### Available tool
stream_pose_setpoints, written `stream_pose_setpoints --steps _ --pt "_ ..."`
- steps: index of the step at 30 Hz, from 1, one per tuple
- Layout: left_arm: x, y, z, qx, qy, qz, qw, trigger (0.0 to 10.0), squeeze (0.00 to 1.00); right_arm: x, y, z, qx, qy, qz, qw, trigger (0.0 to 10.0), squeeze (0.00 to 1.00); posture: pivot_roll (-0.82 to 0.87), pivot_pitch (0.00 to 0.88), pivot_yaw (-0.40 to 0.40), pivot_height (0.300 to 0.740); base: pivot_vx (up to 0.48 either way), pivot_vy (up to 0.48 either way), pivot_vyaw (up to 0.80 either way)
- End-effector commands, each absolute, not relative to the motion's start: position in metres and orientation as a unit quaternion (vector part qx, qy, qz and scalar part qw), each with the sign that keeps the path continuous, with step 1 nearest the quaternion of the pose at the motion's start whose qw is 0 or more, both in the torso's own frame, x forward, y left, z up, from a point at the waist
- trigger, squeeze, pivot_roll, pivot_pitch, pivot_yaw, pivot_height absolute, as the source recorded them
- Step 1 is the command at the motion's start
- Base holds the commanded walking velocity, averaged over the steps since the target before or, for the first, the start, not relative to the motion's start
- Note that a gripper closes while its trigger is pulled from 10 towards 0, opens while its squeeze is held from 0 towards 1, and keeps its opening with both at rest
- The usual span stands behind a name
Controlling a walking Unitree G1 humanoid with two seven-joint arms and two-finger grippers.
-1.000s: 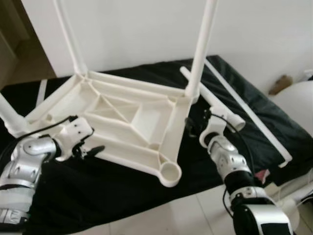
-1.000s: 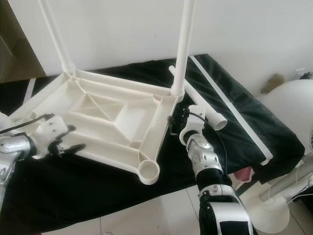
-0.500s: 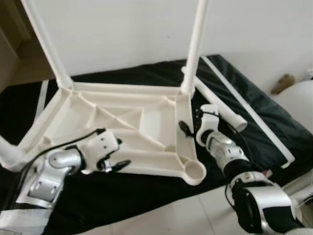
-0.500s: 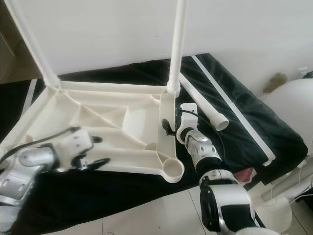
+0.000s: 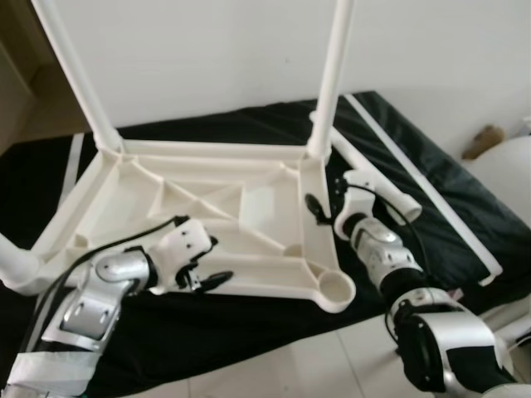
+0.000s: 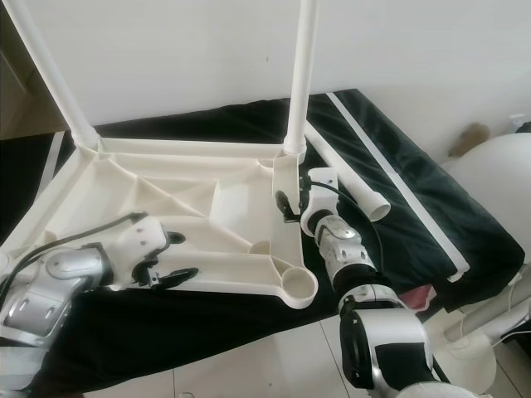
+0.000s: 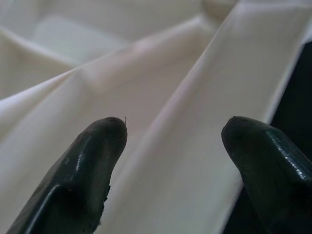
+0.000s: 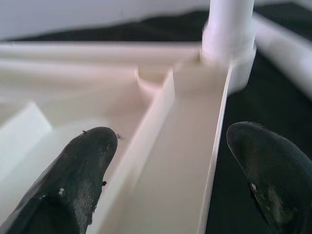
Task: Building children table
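A white plastic table top [image 5: 207, 207] lies upside down on a black cloth [image 5: 249, 323]. Two white legs [image 5: 332, 75] stand up from its far corners, and a third pokes out at the near left [image 5: 17, 269]. The near right corner socket [image 5: 336, 290] holds nothing. A loose white leg [image 5: 373, 178] lies on the cloth to the right. My left gripper [image 5: 207, 261] is open, its fingers [image 7: 87, 165] astride the table's near rim. At the right rim my right gripper [image 5: 319, 211] is open too, its fingers [image 8: 78, 170] either side of the edge below the far right leg [image 8: 229, 29].
A long white strip [image 5: 423, 186] lies on the cloth beyond the loose leg. A round white object [image 5: 506, 166] stands at the far right. A white wall rises close behind the table. Pale tiled floor [image 5: 274, 365] runs along the cloth's near edge.
The table top has swung round on the cloth, its empty near corner socket moving right. My left gripper moved right along the near rim; my right gripper stayed at the right rim.
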State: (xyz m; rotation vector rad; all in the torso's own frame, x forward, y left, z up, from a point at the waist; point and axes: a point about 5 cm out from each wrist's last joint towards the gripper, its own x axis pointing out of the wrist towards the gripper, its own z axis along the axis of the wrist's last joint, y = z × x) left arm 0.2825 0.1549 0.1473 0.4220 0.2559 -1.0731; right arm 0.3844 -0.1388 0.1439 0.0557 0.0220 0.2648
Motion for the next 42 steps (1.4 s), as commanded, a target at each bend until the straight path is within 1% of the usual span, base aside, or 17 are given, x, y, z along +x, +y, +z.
stream_pose_setpoints --steps 1,2,5,6,7,9,11,13,15,18,19,21,22,24,28,33,42 --pt "0.281 0.154 0.157 0.171 0.113 -0.531 0.822 10.0 0.0 0.383 -0.149 0.145 0.021 -0.003 0.113 0.993 10.0 0.0 0.02 0.055 0.009 0.74 0.0 0.0 0.0" --pt "0.281 0.151 0.171 0.145 0.079 -0.542 0.824 10.0 0.0 0.383 -0.16 0.15 0.013 -0.02 0.081 0.996 10.0 0.0 0.02 0.055 0.008 0.74 0.0 0.0 0.0" --pt "0.281 0.149 0.175 0.137 0.067 -0.543 0.826 10.0 0.0 0.383 -0.164 0.151 0.011 -0.027 0.07 0.997 10.0 0.0 0.02 0.055 0.008 0.74 0.0 0.0 0.0" --pt "0.285 0.149 0.178 0.137 0.055 -0.53 0.835 10.0 0.0 0.382 -0.17 0.153 0.01 -0.035 0.054 0.998 10.0 0.0 0.01 0.051 0.004 0.74 0.0 0.0 0.0" --pt "0.295 0.151 0.18 0.14 0.046 -0.496 0.856 10.0 0.0 0.381 -0.179 0.155 0.013 -0.043 0.03 0.999 10.0 0.0 0.01 0.049 0.002 0.74 0.0 0.0 0.0" --pt "0.295 0.151 0.18 0.14 0.046 -0.496 0.856 10.0 0.0 0.381 -0.179 0.155 0.013 -0.043 0.03 0.999 10.0 0.0 0.01 0.049 0.002 0.74 0.0 0.0 0.0" --pt "0.309 0.157 0.184 0.146 0.037 -0.446 0.882 10.0 0.0 0.377 -0.2 0.157 0.016 -0.057 -0.017 0.998 10.0 0.0 0.0 0.046 0.001 0.74 0.0 0.0 0.0" --pt "0.312 0.159 0.185 0.149 0.035 -0.437 0.887 10.0 0.0 0.375 -0.205 0.157 0.017 -0.059 -0.029 0.998 10.0 0.0 0.0 0.046 0.001 0.74 0.0 0.0 0.0" --pt "0.315 0.162 0.191 0.148 0.021 -0.424 0.893 10.0 0.0 0.371 -0.218 0.156 0.013 -0.061 -0.054 0.997 10.0 0.0 0.0 0.043 -0.002 0.74 0.0 0.0 0.0" --pt "0.326 0.165 0.2 0.137 0.0 -0.387 0.912 10.0 0.0 0.364 -0.236 0.154 0.007 -0.057 -0.091 0.994 10.0 0.0 -0.01 0.041 -0.002 0.74 0.0 0.0 0.0" --pt "0.326 0.165 0.2 0.137 0.0 -0.387 0.912 10.0 0.0 0.364 -0.236 0.154 0.007 -0.057 -0.091 0.994 10.0 0.0 -0.01 0.041 -0.002 0.74 0.0 0.0 0.0" --pt "0.33 0.161 0.204 0.126 -0.011 -0.379 0.917 10.0 0.0 0.359 -0.249 0.154 -0.001 -0.056 -0.12 0.991 10.0 0.0 -0.02 0.038 0.002 0.74 0.0 0.0 0.0" --pt "0.33 0.161 0.204 0.126 -0.011 -0.379 0.917 10.0 0.0 0.359 -0.249 0.154 -0.001 -0.056 -0.12 0.991 10.0 0.0 -0.02 0.038 0.002 0.74 0.0 0.0 0.0" --pt "0.331 0.147 0.206 0.112 -0.026 -0.395 0.912 10.0 0.0 0.351 -0.263 0.151 -0.005 -0.049 -0.144 0.988 10.0 0.0 -0.03 0.034 0.007 0.74 0.0 0.0 0.0" --pt "0.331 0.138 0.205 0.106 -0.029 -0.408 0.906 10.0 0.0 0.346 -0.27 0.148 -0.003 -0.038 -0.143 0.989 10.0 0.0 -0.05 0.033 0.012 0.74 0.0 0.0 0.0" --pt "0.336 0.125 0.205 0.104 -0.031 -0.419 0.902 10.0 0.0 0.338 -0.274 0.141 -0.005 -0.009 -0.093 0.996 10.0 0.0 -0.06 0.029 0.023 0.74 0.0 0.0 0.0" --pt "0.34 0.124 0.206 0.099 -0.033 -0.416 0.903 10.0 0.0 0.337 -0.273 0.136 -0.015 0.014 -0.032 0.999 10.0 0.0 -0.07 0.029 0.026 0.74 0.0 0.0 0.0"
